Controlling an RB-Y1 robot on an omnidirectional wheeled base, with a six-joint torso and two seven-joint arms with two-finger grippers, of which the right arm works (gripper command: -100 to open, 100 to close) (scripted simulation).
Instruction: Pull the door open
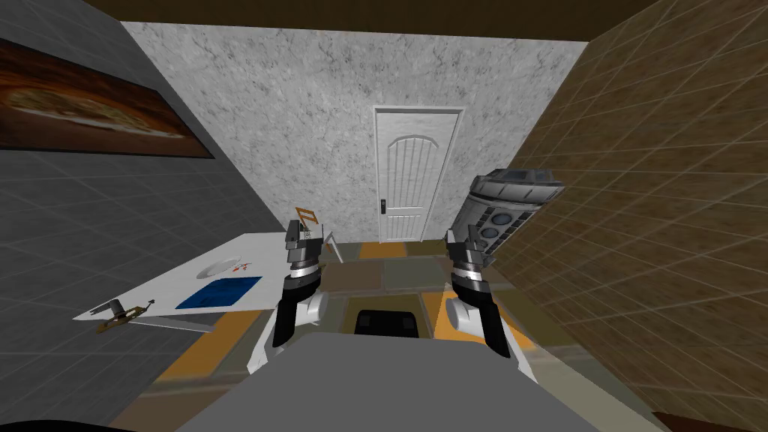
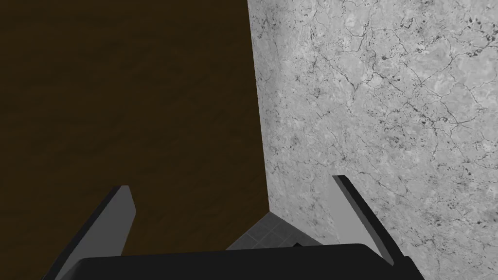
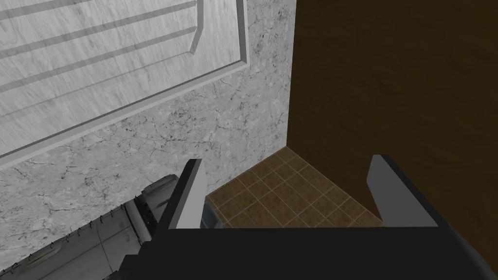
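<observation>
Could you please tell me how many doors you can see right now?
1. The white door sits in the grey marbled far wall, straight ahead, apparently shut, with its dark handle on its left edge. Others may lie outside the view.

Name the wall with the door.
The marbled wall straight ahead, with the white door; the grey left wall bears a picture, the right wall is brown tile.

Surface colours and patterns, room with door
Door (image 1: 416, 176): white, grooved panels. End wall (image 1: 300, 112): pale grey marbling, dark veins. Right wall (image 1: 660, 187): brown grid tiles. Left wall (image 1: 90, 217): dark grey tiles. Floor (image 1: 397, 274): orange, olive and brown patches. Table (image 1: 270, 251): white; mat (image 1: 220, 292): blue.
</observation>
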